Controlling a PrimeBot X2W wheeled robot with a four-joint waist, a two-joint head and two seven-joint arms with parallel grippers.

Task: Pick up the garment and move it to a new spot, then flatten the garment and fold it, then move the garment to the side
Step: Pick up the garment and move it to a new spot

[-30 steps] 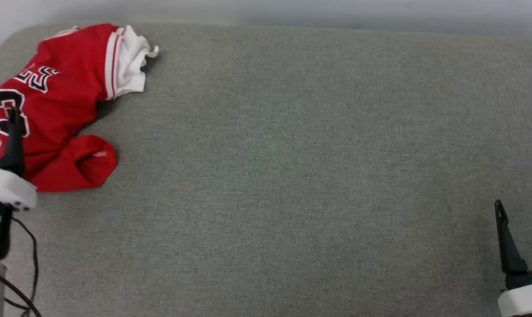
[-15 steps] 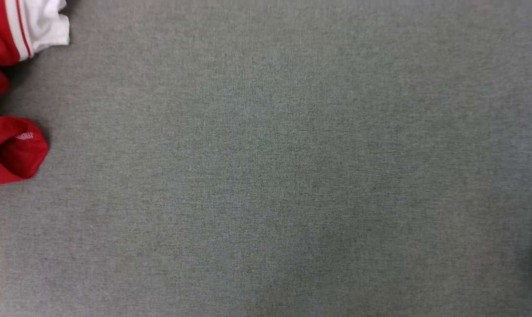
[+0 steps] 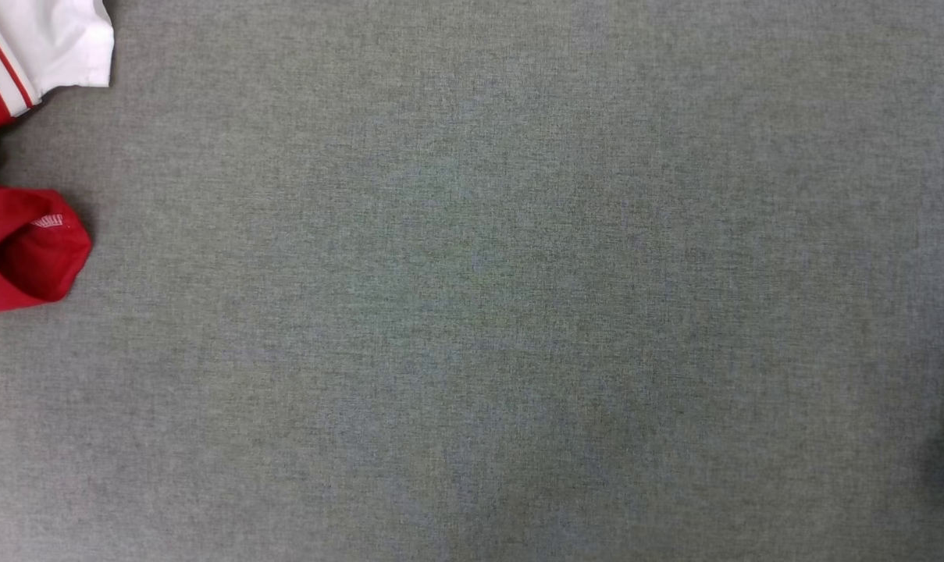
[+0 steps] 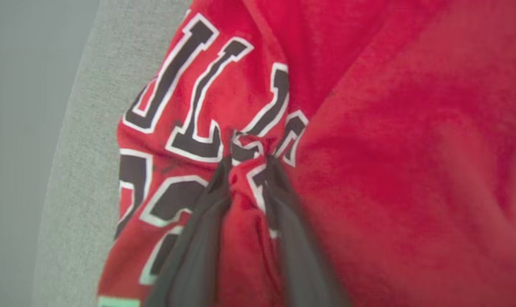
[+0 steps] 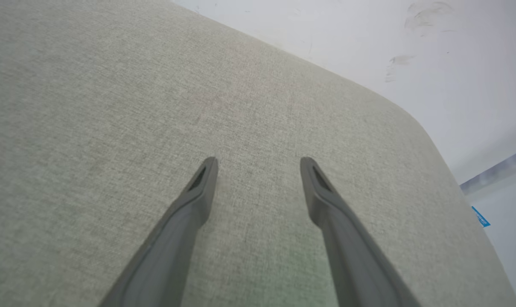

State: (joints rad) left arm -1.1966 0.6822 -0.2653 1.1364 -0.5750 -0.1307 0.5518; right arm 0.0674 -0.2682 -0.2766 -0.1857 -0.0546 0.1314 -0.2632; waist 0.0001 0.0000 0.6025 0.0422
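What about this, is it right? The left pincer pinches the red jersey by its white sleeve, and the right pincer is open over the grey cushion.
Not quite. The left wrist view shows the left pincer pinching the red jersey at its black lettering, not its white sleeve. The right pincer is open over the grey cushion.

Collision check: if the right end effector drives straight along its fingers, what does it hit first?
Most likely the grey padded surface just ahead of the open right end effector; it looks tilted down toward it. Depth is unclear; a shallower line would reach the wall.
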